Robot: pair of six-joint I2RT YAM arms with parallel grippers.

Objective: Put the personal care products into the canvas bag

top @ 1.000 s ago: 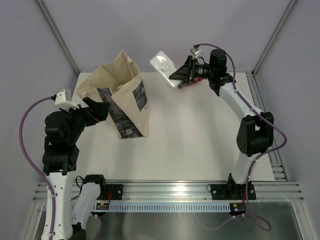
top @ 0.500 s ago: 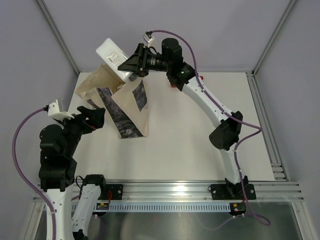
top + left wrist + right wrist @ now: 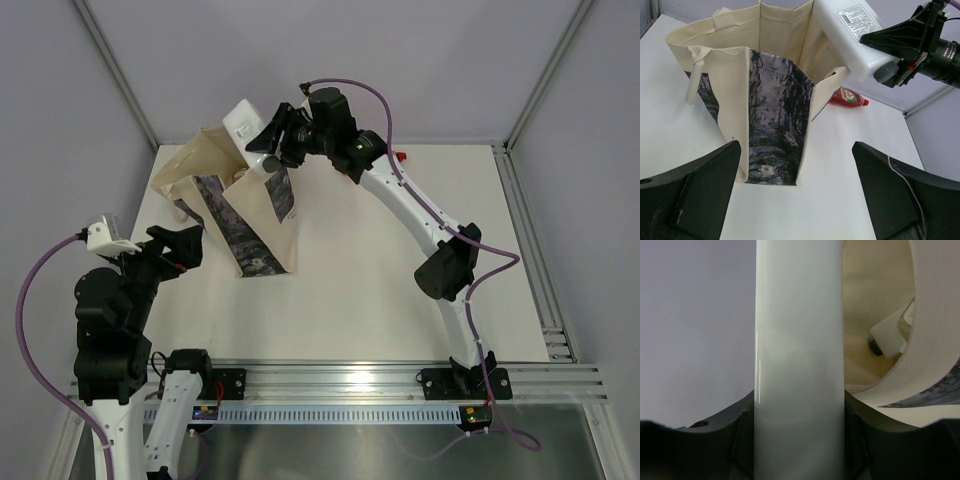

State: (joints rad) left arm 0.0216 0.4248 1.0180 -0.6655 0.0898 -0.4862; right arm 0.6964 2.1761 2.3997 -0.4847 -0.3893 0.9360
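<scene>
The canvas bag (image 3: 262, 215) stands open at the back left, dark printed panels on its sides; it also shows in the left wrist view (image 3: 735, 65). My right gripper (image 3: 274, 142) is shut on a white bottle with a grey cap (image 3: 243, 125) and holds it tilted over the bag's far rim. The bottle (image 3: 850, 32) hangs beside the bag's right wall, and it fills the right wrist view (image 3: 799, 355) between my right gripper (image 3: 799, 405). A white product (image 3: 887, 335) lies inside the bag. A red bottle (image 3: 400, 156) lies on the table right of the bag. My left gripper (image 3: 181, 246) is open and empty, left of the bag.
The red bottle (image 3: 849, 97) lies just right of the bag's far corner. The white table (image 3: 400, 300) ends at a metal rail on the right and at the near rail. Grey walls close the back and sides.
My right arm has swung left with the white bottle, from the back middle to over the bag's mouth. My left gripper has drawn back from the bag toward the near left.
</scene>
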